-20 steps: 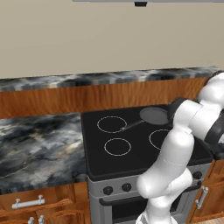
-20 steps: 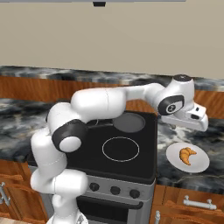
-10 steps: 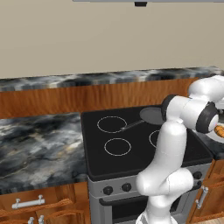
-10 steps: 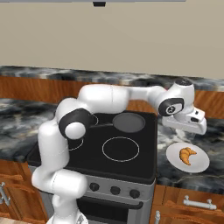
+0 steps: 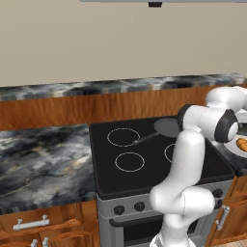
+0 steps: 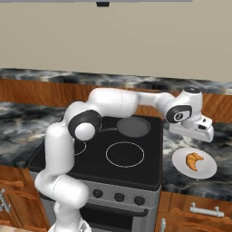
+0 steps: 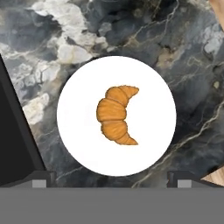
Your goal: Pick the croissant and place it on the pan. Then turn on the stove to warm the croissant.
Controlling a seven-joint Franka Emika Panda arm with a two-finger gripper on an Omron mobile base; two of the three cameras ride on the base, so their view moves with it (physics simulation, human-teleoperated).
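Marble tabletop (image 6: 217, 136) spreads dark and veined to the right of the stove (image 6: 136, 170), and that is where my trouble could start: I hang above it, well clear of the surface, with a descent yet to make. The stove sits beside me, its black glass carrying the pan (image 6: 133, 127) on a rear burner, thin handle pointing away to the left. Next in size is the white plate (image 7: 78, 144) on the marble, and if I come down too hard or off-centre I judge I could clip its rim and tip or skid it. Smallest is the croissant (image 7: 115, 114), lying near the plate's middle, curved, its tips pointing toward one side.

My jaws (image 6: 197, 134) stand fully apart, holding nothing, their tips just showing at the bottom of the hand view with the pastry between and ahead of them. The risk I weigh most: closing across the tapered horns rather than the fat middle, so the pastry squirts out or rolls. A shallow grip might also drop it over the glass before it reaches the pan.
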